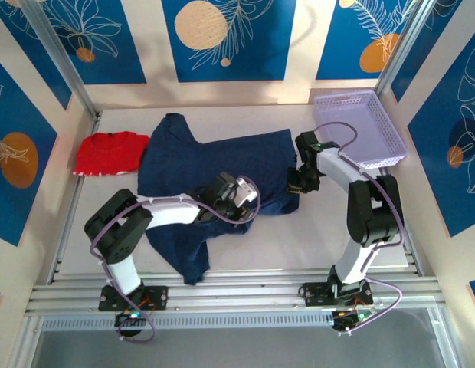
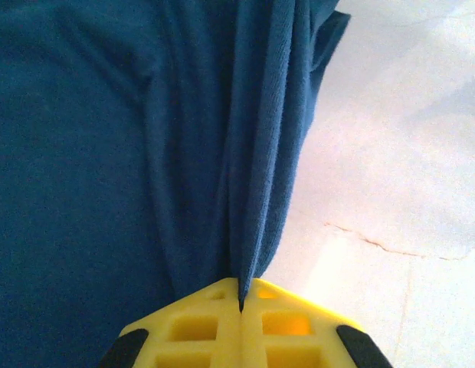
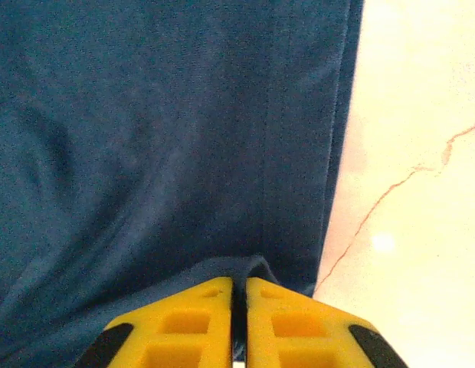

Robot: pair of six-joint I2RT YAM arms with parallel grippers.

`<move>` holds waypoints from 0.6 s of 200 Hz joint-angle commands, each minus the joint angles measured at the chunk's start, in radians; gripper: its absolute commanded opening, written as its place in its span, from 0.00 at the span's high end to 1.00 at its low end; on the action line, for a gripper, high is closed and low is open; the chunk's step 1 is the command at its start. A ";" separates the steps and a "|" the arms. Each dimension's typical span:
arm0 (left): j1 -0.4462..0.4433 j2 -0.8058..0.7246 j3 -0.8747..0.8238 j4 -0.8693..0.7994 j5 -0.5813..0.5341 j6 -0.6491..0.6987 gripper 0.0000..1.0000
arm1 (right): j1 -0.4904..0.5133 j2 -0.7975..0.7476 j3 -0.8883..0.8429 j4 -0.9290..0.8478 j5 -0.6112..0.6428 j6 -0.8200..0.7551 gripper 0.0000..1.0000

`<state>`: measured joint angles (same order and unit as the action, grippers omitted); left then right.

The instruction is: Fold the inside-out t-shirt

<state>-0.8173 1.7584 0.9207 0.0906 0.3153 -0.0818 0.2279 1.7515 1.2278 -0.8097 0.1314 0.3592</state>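
Observation:
The inside-out t-shirt is dark navy and lies spread across the middle of the table, one part trailing toward the near edge. My left gripper sits at the shirt's near hem and is shut on a pinched fold of the cloth, which rises straight from between the yellow fingertips. My right gripper is at the shirt's right edge. Its jaws stand a narrow slit apart with a small fold of the navy cloth caught between them, beside the hem.
A small red garment lies at the back left, touching the shirt's sleeve. A purple basket stands at the back right, close to the right arm. Bare white table shows to the right of the shirt. Metal rails run along the near edge.

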 commanded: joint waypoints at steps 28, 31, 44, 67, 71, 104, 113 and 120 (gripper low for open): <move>0.011 0.040 0.017 -0.017 0.106 -0.049 1.00 | 0.052 -0.175 -0.073 -0.057 0.070 -0.005 0.60; 0.011 0.042 0.018 -0.017 0.107 -0.049 1.00 | 0.058 -0.190 -0.082 -0.052 0.064 -0.002 0.59; 0.010 0.046 0.018 -0.015 0.110 -0.052 1.00 | 0.090 -0.237 -0.138 -0.020 0.024 0.019 0.54; 0.011 0.049 0.018 -0.013 0.117 -0.053 1.00 | 0.142 -0.241 -0.197 0.030 0.018 0.055 0.50; 0.011 0.049 0.018 -0.013 0.117 -0.052 1.00 | 0.147 -0.233 -0.201 0.035 0.022 0.057 0.50; 0.011 0.047 0.018 -0.013 0.119 -0.052 1.00 | 0.190 -0.140 -0.187 0.052 0.065 0.069 0.46; 0.012 0.046 0.016 -0.012 0.119 -0.053 1.00 | 0.195 -0.115 -0.179 0.051 0.085 0.069 0.46; 0.011 0.046 0.015 -0.011 0.119 -0.053 1.00 | 0.195 -0.099 -0.174 0.054 0.089 0.067 0.46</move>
<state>-0.8135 1.7912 0.9226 0.0864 0.3958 -0.1261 0.4103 1.6047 1.0439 -0.7692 0.1852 0.4023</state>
